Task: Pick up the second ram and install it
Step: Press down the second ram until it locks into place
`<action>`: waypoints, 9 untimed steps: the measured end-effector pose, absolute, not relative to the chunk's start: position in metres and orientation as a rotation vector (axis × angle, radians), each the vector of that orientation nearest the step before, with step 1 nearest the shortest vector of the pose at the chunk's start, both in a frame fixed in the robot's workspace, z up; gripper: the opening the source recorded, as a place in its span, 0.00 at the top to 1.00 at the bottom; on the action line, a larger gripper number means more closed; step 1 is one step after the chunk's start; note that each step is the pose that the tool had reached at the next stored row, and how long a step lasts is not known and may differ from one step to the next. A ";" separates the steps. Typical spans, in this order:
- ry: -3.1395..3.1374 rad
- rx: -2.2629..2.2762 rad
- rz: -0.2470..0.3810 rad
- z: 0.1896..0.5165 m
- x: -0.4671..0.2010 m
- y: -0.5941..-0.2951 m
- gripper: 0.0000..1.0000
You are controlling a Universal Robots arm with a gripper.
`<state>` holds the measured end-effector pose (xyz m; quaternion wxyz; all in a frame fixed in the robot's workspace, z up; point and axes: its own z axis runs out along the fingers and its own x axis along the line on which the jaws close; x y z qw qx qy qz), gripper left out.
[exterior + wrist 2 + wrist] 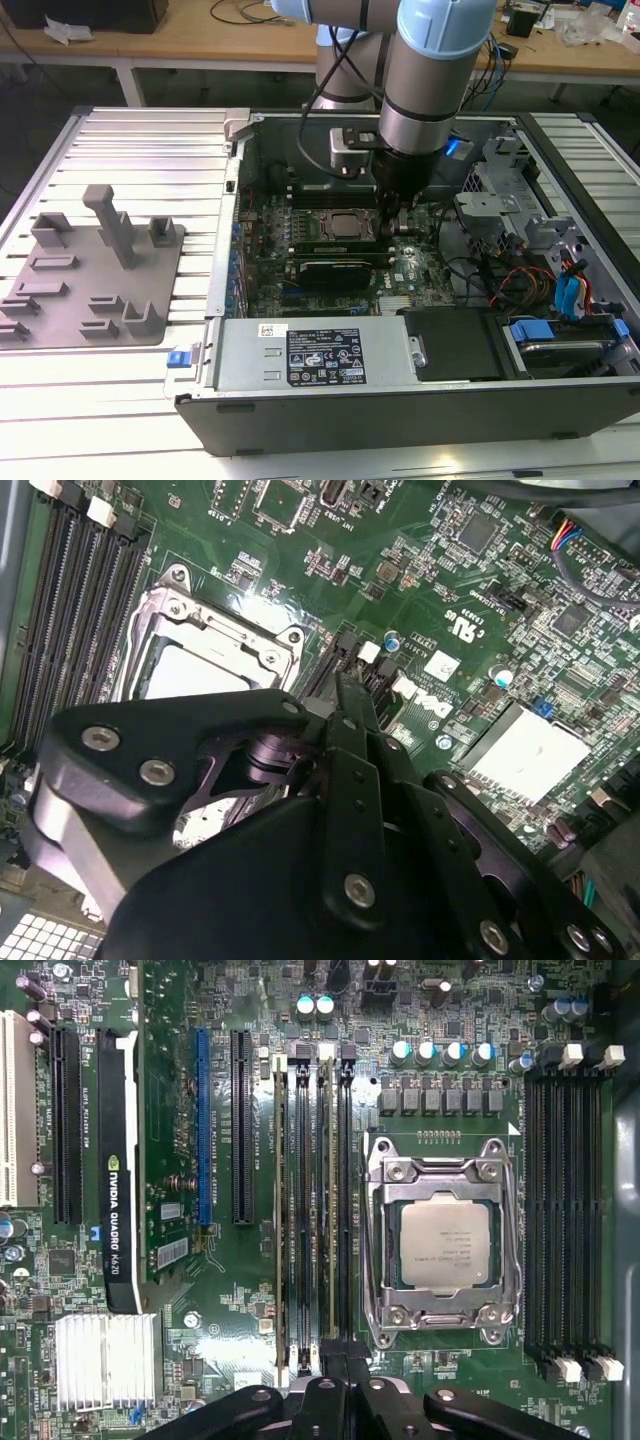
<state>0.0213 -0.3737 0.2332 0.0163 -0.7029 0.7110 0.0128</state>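
Note:
In the first wrist view a slim stick with a greenish-gold top edge, the second ram [330, 1210], stands in a slot beside the CPU socket [445, 1245]. A similar stick [279, 1210] sits two slots over. My gripper [330, 1352] is at one end of the second ram's slot, its fingers pressed together with nothing visible between them. In the second wrist view the gripper [345, 685] tapers down onto the black slots next to the socket [200, 670]. In the exterior view the gripper [395, 222] reaches low into the open case, just to the exterior view's right of the socket [340, 225].
A graphics card [118, 1160] and a finned heatsink [105, 1358] lie beyond the slots. More memory slots [565, 1210] flank the socket's other side. A grey fixture plate [95, 270] sits outside the case at the exterior view's left. Cables and drive bays [560, 290] crowd the right.

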 end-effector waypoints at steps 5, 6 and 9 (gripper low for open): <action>2.211 -2.185 0.040 0.230 0.021 -0.374 0.92; 2.211 -2.185 0.040 0.230 0.021 -0.374 0.92; 2.211 -2.185 0.040 0.229 0.021 -0.374 0.92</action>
